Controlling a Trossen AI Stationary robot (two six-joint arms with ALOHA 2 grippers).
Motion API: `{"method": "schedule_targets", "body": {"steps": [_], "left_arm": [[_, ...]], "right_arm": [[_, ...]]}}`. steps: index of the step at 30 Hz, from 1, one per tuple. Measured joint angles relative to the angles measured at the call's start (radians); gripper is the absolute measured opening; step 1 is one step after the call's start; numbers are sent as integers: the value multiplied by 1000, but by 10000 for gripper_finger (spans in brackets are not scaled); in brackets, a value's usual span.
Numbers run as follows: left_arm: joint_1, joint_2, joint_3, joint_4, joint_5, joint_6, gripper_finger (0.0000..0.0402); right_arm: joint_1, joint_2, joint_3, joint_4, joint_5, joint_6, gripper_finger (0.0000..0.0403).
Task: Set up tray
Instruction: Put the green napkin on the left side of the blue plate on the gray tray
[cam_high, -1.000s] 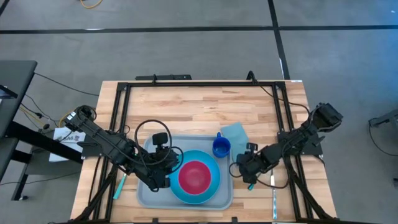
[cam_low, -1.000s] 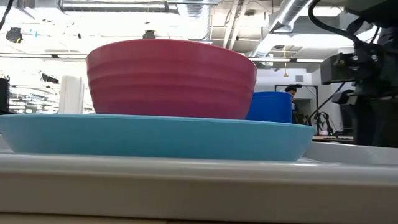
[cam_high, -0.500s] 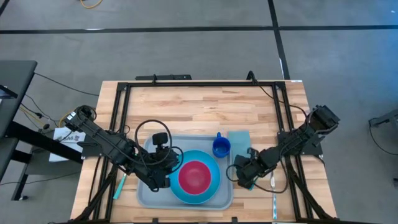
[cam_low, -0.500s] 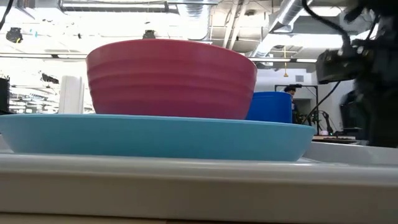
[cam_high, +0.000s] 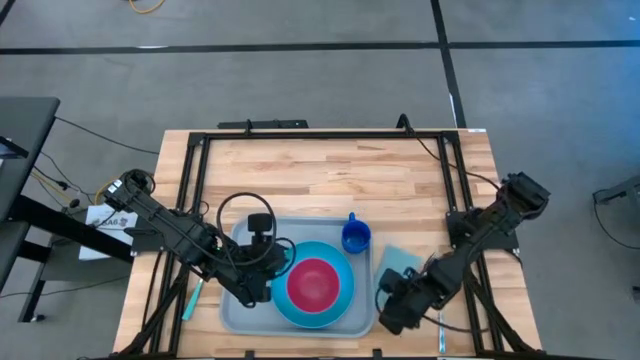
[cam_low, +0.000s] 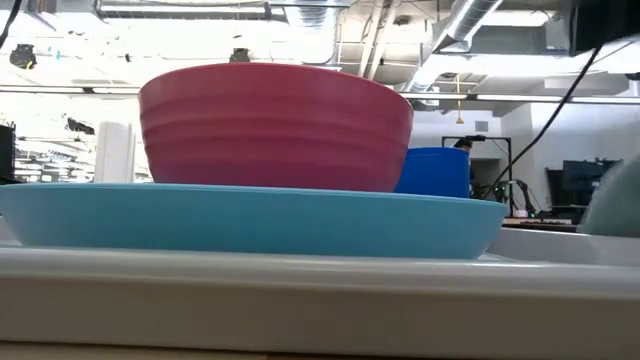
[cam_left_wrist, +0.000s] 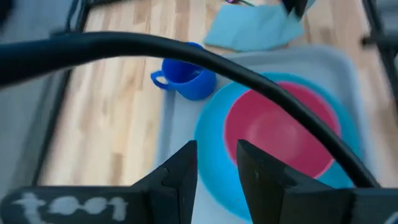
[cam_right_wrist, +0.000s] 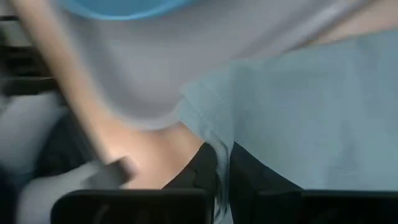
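Note:
The grey-blue tray (cam_high: 243, 305) lies at the table's near middle. On it sit a bright blue plate (cam_high: 340, 262) with a red bowl (cam_high: 313, 283) in it, and a blue cup (cam_high: 355, 236) at its far right corner. My left gripper (cam_high: 266, 280) stands open over the plate's left rim (cam_left_wrist: 208, 134); it does not touch the rim. My right gripper (cam_high: 390, 303) is beside the tray's right rim, shut on the light-teal napkin (cam_high: 398, 258). My right gripper pinches an edge of the napkin (cam_right_wrist: 214, 144) between its two fingers, coming slanting down from the table's right. The napkin spreads out away from the fingers (cam_right_wrist: 311, 106), just beside the tray's right rim (cam_right_wrist: 186, 68). One layer or several, I cannot tell.
A teal utensil (cam_high: 190, 300) lies on the table left of the tray, and a slim utensil (cam_high: 441, 325) at the near right. Black frame rails (cam_high: 300, 135) run around the tabletop. The table's far half (cam_high: 330, 175) is bare wood.
My right gripper has moved toward the table's near edge, and the napkin has slid with it from beside the cup to beside the tray's right rim. In the low view the right arm has mostly left the picture's right side.

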Motion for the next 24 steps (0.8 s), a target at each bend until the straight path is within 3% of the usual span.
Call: {"method": "schedule_targets", "body": {"steps": [4, 9, 14, 18, 24], "left_arm": [[7, 0, 0, 0, 7, 200, 103], [7, 0, 0, -1, 8, 237, 103], [11, 0, 0, 75, 9, 188, 103], [23, -3, 7, 67, 14, 34, 103], [22, -55, 122, -98, -24, -112, 103]], "right_arm": [[42, -2, 104, -14, 17, 0, 7], [82, -2, 225, -72, 126, -23, 12], [118, -3, 376, -163, 228, -93, 5], [134, -3, 522, -328, 404, -173, 5], [31, -5, 709, -351, 616, -512, 5]]}}
